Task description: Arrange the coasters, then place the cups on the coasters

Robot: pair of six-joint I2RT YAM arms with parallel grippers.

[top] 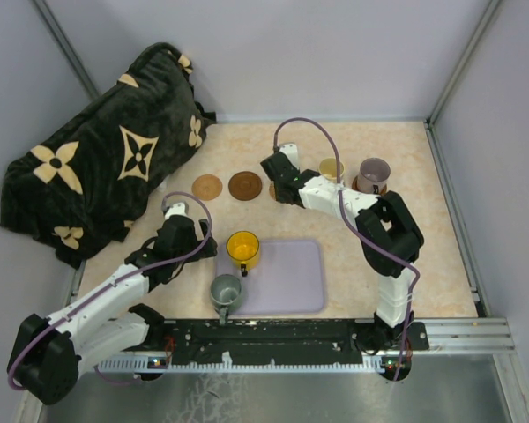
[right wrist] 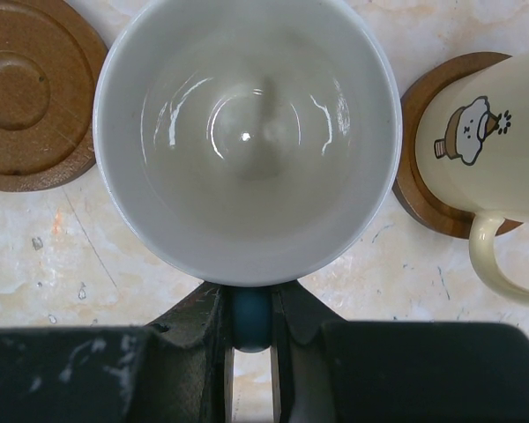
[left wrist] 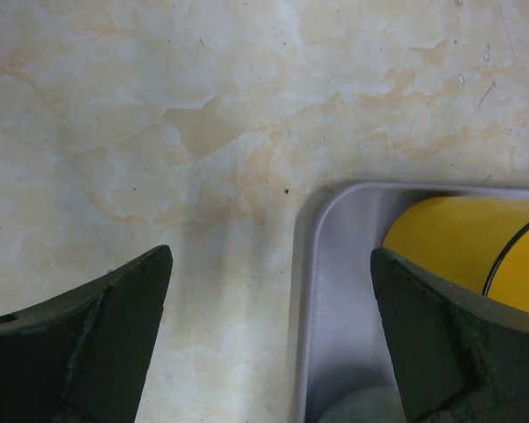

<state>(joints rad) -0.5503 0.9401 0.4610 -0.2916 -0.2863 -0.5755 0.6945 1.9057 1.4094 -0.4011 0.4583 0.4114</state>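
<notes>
Right gripper (right wrist: 250, 300) is clamped on the blue handle (right wrist: 250, 322) of an empty white mug (right wrist: 247, 132) at the far side of the table (top: 441, 264). Just left of the mug lies a bare dark brown coaster (right wrist: 26, 97). To its right, a cream mug (right wrist: 489, 132) with a cartoon face stands on a second coaster (right wrist: 413, 189). What lies beneath the white mug is a coaster, though its colour cannot be told. Farther right, a purple-grey mug (top: 374, 174) sits on a fourth coaster (top: 359, 187), ending the row. At the row's left end, a light tan coaster (top: 207, 187) lies bare. Nearer, a lavender tray (top: 291, 282) holds a yellow mug (top: 243, 249) in its far left corner and a grey-green mug (top: 226, 291) in its near left corner, both empty. Left gripper (left wrist: 269, 264) hovers, jaws wide apart, astride the tray's left rim. A dark flowered blanket (top: 106, 167) is heaped at far left.
</notes>
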